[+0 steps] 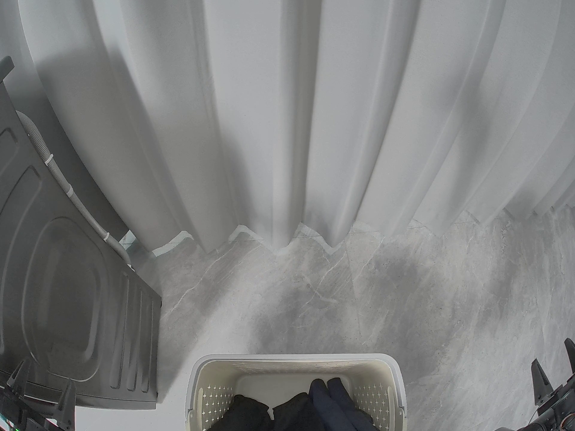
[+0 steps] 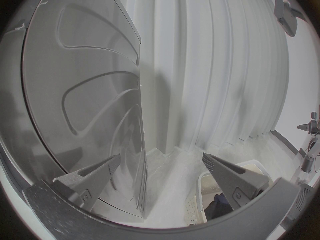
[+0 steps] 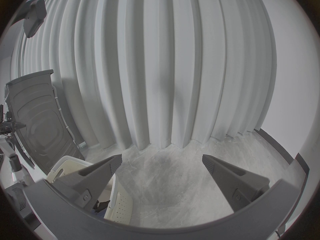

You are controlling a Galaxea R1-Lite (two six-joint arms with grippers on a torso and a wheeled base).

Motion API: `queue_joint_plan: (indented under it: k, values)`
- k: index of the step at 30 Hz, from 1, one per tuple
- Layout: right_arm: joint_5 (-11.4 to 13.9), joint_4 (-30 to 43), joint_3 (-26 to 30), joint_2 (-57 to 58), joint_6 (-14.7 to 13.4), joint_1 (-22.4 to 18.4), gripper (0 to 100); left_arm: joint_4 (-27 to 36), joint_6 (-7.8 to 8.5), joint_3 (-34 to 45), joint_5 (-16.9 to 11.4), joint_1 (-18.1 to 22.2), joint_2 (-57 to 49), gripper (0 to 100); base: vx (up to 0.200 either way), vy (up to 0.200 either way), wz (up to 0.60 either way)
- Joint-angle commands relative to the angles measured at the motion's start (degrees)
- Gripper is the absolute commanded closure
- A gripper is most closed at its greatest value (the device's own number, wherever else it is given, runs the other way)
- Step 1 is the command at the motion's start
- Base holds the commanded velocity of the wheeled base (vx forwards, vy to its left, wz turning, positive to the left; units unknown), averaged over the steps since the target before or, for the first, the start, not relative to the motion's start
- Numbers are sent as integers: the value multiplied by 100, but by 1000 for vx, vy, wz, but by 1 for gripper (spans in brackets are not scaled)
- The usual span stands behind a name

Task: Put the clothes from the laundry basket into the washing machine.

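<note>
Right gripper [image 3: 162,172] hangs open above marble floor [image 3: 173,187], laundry basket [image 3: 121,205] beside it, grey washing machine [image 3: 36,117] beyond, pleated curtain [image 3: 160,67] behind.

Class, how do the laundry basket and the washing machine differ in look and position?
The laundry basket is pale perforated plastic; the washing machine is grey pressed metal. The basket is open-topped with dark clothes inside; the machine shows a closed panel with a hose. The basket sits centre, the machine on the robot's left. Both stand on the marbled floor.

left arm [image 1: 21,415] low — left jaws apart, empty | right arm [image 1: 552,414] low — right jaws apart, empty
</note>
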State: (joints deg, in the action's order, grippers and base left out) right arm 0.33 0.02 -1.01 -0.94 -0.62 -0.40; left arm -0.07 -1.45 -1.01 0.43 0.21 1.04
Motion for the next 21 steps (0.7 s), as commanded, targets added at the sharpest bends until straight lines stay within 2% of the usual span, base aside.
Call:
queue_joint_plan:
  k: [1, 5, 21]
  values:
    - [2, 6, 101, 24, 1, 5, 0, -1, -4, 101, 1, -3, -77, 0, 0, 0, 0]
    - [2, -2, 101, 24, 1, 5, 0, -1, 4, 101, 1, 6, -77, 0, 0, 0, 0]
    - [2, -2, 101, 24, 1, 5, 0, -1, 4, 101, 1, 6, -77, 0, -200, 0, 0]
